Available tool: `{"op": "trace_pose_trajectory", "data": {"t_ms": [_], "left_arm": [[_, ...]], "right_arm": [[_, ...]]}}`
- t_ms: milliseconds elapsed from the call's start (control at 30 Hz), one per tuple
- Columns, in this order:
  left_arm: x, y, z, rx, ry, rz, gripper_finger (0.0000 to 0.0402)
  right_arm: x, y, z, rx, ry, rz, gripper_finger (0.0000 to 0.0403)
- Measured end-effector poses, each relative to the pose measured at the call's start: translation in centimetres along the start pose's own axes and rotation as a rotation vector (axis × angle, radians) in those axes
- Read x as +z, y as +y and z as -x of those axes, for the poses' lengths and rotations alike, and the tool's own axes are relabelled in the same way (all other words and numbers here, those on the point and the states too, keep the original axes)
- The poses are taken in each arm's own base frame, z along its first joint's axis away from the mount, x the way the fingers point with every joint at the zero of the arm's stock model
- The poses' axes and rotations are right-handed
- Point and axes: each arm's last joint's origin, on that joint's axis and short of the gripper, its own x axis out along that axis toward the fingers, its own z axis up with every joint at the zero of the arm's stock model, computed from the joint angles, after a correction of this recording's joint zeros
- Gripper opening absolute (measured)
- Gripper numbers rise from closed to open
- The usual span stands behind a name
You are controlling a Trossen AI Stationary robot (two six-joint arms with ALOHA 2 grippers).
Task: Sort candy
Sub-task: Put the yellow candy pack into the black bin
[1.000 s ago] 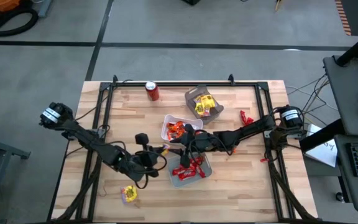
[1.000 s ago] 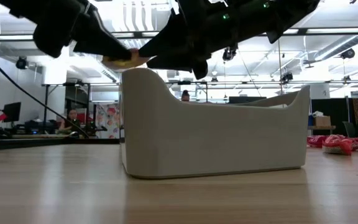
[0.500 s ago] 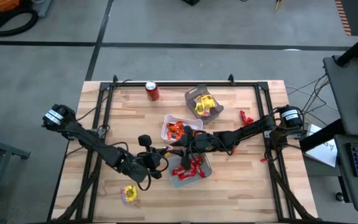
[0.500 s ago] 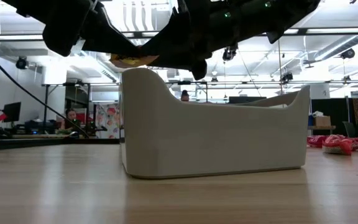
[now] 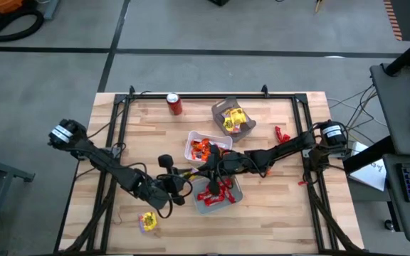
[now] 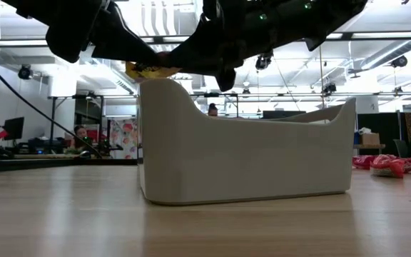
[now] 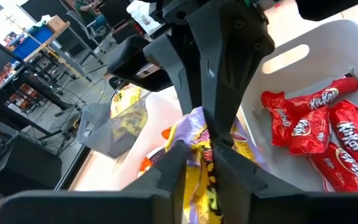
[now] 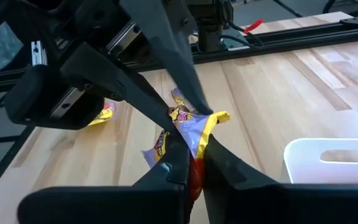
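Your right gripper (image 8: 188,158) is pinched tight on a yellow-and-purple candy (image 8: 194,134), with the left gripper (image 7: 207,158) letting go of the same wrapper on the opposite side. Just past them sits the tray (image 7: 328,93) of red bars (image 7: 309,124). That wrapper's light, crinkly and slick, so I'd grab the fat middle, not a loose end.
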Motion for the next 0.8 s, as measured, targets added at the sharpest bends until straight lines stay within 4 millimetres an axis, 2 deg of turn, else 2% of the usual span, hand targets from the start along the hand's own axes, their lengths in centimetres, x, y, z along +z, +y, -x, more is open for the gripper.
{"op": "trace_pose_trajectory", "data": {"t_ms": [200,433,600,800], "left_arm": [[0.0,0.4,0.2,0.001,0.012,0.013,0.0096],[0.0,1.6,1.0,0.002,0.032,0.062,0.0104],[-0.6,2.0,1.3,0.004,0.050,0.086,0.0104],[-1.3,2.2,1.4,0.012,0.088,0.089,0.0104]], "right_arm": [[0.3,-0.5,0.2,-0.015,0.010,0.009,0.0014],[0.9,-2.7,1.1,-0.117,0.080,0.019,0.0013],[1.5,-5.9,2.5,-0.305,0.168,0.045,0.0013],[2.7,-11.2,5.6,-0.619,0.273,0.036,0.0013]]}}
